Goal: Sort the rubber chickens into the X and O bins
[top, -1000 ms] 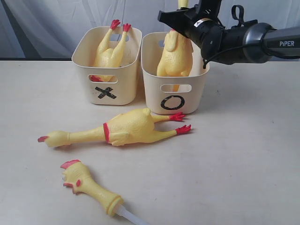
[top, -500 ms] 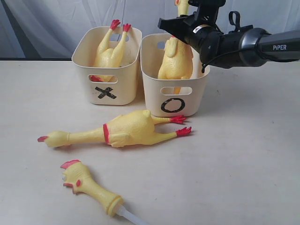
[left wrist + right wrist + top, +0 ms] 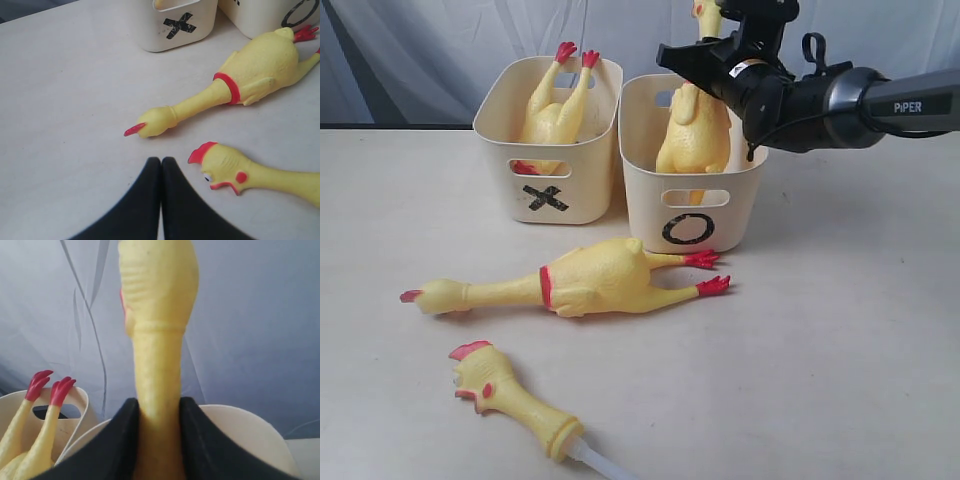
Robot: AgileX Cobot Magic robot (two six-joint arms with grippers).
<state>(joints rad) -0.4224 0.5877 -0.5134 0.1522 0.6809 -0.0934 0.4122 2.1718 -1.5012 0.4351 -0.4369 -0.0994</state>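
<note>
My right gripper is shut on the neck of a whole rubber chicken. It hangs head up, with its body down inside the O bin. In the X bin another chicken stands feet up, its head end hidden. A third chicken lies on the table in front of both bins. Nearer the front lies the head-and-neck piece with its white tube. My left gripper is shut and empty, high above the table; the exterior view does not show it.
The bins stand side by side at the back of the cream table, before a grey curtain. The lying chicken's red feet nearly touch the O bin's front. My right arm reaches in from the right, above the table.
My right gripper has moved slightly down and the held chicken sits lower in the O bin. The O bin and the lying chicken's feet have slid a little toward the front.
</note>
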